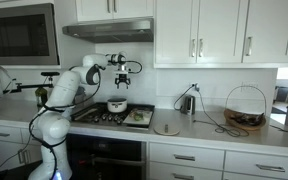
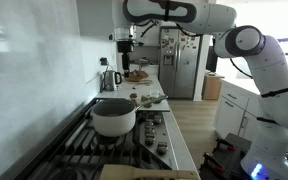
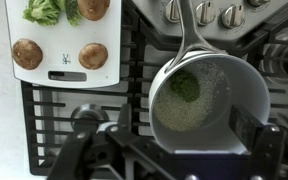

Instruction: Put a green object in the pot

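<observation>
Gripper (image 3: 179,140) held above the pot (image 3: 246,92), fingers spread apart and empty, a green piece (image 3: 185,87) seen inside the pot, pot set on the stove grate (image 3: 54,110), white board (image 3: 66,62) laid beyond it, broccoli (image 3: 46,10) and brown rounds (image 3: 27,52) placed on the board

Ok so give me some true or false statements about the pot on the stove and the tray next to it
A green piece lies inside the small round whitish pot. True.
The end effector grips the pot's handle. False: it hangs open above the pot, holding nothing.
The white rectangular tray holds brown round pieces and green broccoli. True.
The pot stands on the counter. False: it sits on the black stove grates.
</observation>
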Controlling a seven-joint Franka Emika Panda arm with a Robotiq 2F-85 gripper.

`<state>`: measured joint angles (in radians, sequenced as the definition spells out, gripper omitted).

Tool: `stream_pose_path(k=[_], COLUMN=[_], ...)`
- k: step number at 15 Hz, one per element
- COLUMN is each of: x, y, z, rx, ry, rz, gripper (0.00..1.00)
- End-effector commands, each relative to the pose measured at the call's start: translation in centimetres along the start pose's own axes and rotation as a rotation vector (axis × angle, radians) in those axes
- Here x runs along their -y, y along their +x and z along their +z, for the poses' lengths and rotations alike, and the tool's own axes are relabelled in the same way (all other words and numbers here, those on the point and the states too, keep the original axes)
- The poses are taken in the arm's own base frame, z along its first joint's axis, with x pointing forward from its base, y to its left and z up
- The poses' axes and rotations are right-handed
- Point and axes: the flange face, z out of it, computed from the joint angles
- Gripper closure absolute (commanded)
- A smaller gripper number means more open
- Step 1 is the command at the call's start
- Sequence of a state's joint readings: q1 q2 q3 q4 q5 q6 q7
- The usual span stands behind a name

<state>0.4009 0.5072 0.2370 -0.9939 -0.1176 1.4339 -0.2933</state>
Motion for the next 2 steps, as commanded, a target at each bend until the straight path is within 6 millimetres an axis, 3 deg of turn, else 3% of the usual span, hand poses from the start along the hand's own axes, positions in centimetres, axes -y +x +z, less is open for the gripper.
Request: stream_pose_path(k=[1, 2], x=[0.0, 0.0], y=[0.0, 0.0], z=[0.0, 0.0], rx=[0.0, 0.0], ry=[0.0, 0.0], rz=[0.0, 0.0], gripper=[0.0, 0.0])
